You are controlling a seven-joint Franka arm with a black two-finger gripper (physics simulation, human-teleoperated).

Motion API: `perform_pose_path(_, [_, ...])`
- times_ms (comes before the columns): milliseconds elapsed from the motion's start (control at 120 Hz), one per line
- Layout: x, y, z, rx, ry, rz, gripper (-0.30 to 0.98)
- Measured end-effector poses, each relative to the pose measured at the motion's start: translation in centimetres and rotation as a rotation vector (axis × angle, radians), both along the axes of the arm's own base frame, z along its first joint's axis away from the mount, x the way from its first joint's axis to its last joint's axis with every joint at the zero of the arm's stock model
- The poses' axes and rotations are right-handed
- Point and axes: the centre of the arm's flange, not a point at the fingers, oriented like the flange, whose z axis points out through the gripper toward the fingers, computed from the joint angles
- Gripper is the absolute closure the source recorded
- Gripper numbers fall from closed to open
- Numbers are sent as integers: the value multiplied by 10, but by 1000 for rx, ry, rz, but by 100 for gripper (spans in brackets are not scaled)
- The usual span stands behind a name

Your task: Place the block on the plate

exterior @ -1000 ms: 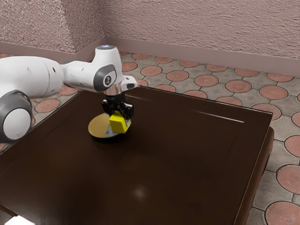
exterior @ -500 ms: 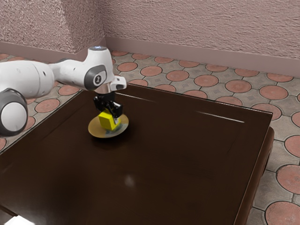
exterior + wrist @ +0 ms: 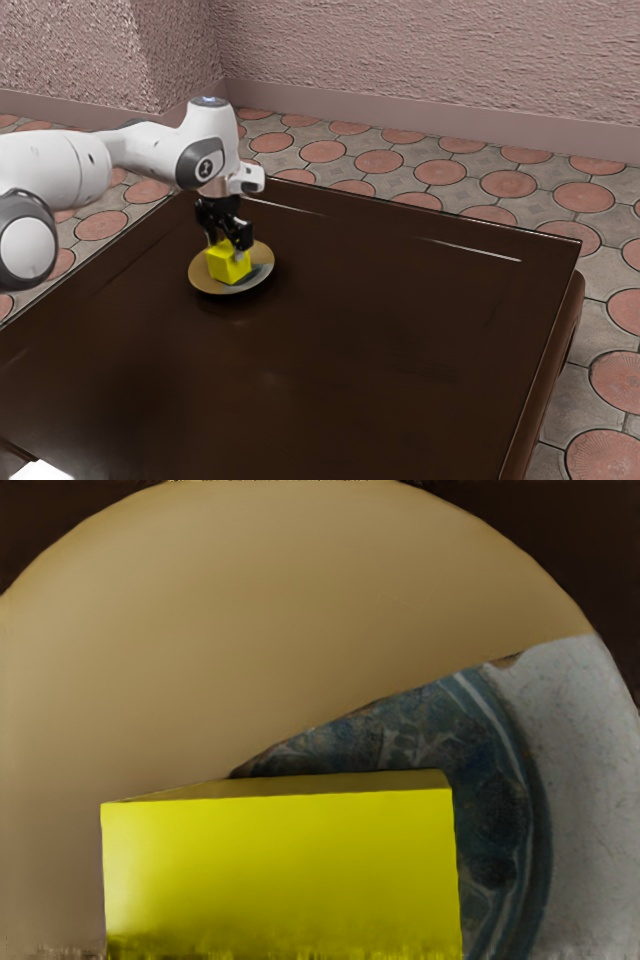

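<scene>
My gripper point(image 3: 226, 246) is over the plate point(image 3: 260, 268), shut on the yellow block point(image 3: 228, 267), with one finger at its near right side and the other partly hidden behind it. The block stands about upright over the plate's middle; whether its underside touches the plate cannot be told. In the wrist view, the block point(image 3: 280, 875) is large at the lower edge, in front of the plate point(image 3: 240, 630), whose surface is tan with a blue-and-white patterned part.
The dark brown table point(image 3: 340, 350) extends around the plate, with its far edge behind the arm. A bright white patch point(image 3: 42, 470) lies at the exterior view's lower left corner. Pink walls and a tiled floor surround the table.
My hand has moved toward the exterior view's left, bringing the block from the plate's right part to over its middle. The block is lower and looks more upright than before.
</scene>
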Motion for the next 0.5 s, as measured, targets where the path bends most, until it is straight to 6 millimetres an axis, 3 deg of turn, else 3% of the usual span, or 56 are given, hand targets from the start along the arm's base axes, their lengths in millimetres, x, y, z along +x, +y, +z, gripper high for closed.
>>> perform_pose_path(142, [-3,-3,18,10,3,-14,5])
perform_pose_path(500, [-22,-38,123,-9,-26,-33,1])
